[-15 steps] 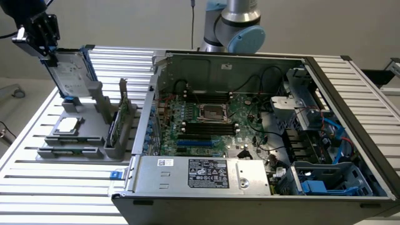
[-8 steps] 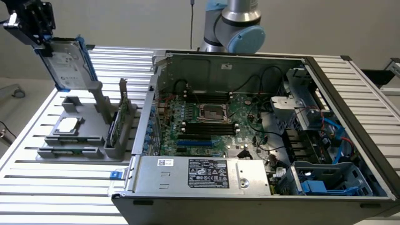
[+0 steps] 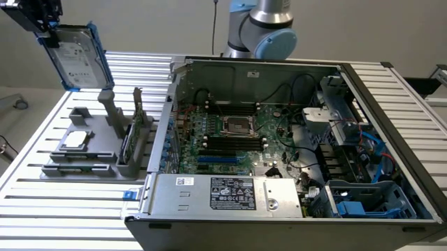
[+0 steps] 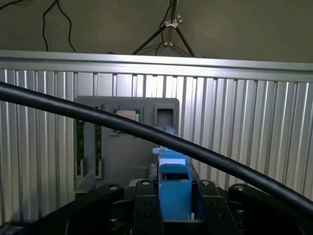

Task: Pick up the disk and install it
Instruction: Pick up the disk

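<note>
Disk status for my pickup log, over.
Jaws shut on the disk, upright above the grey fixture. Computer case open on the exterior view's right. Path looks clear.

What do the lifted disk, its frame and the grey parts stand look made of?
The disk: apparently bare metal, dull silver-grey casing with a white paper-like label. Its frame: likely plastic, uniformly bright blue, matte. The parts stand: probably plastic, flat matte grey with blocky posts; could be painted metal.

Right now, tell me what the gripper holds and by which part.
The gripper holds the disk by one end of its blue carrier.
</note>
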Controlling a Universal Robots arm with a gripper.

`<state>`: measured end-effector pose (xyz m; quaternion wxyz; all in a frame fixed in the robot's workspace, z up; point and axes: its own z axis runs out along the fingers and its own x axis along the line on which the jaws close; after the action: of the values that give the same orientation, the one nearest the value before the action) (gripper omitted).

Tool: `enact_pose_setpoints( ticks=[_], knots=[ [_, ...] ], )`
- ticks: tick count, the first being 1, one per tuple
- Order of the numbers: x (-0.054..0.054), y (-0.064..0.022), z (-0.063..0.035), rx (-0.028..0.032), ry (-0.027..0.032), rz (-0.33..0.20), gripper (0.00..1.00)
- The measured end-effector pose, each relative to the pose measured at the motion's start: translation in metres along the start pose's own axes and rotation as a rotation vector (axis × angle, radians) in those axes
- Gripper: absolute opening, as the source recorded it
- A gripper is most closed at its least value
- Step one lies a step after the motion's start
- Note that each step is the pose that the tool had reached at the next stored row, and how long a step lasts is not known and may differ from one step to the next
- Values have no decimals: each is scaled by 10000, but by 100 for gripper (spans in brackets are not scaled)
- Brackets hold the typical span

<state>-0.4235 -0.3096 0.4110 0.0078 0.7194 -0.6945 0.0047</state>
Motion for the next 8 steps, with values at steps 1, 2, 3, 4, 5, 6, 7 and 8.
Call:
enact_pose_setpoints(
  ticks=[1, 2, 3, 4, 5, 6, 7, 8],
  knots=[
    [3, -46, -46, -1, 1, 0, 33],
    [5, -91, -91, -6, 1, 0, 33],
    [8, -136, -135, -14, 1, -1, 33],
    [10, -180, -176, -22, 1, -1, 33],
    [12, -225, -211, -30, 0, -1, 33],
    [15, -270, -244, -36, -1, -1, 33],
    [17, -318, -277, -44, -1, 0, 33],
    [19, -362, -302, -50, -2, -1, 33]
  ],
)
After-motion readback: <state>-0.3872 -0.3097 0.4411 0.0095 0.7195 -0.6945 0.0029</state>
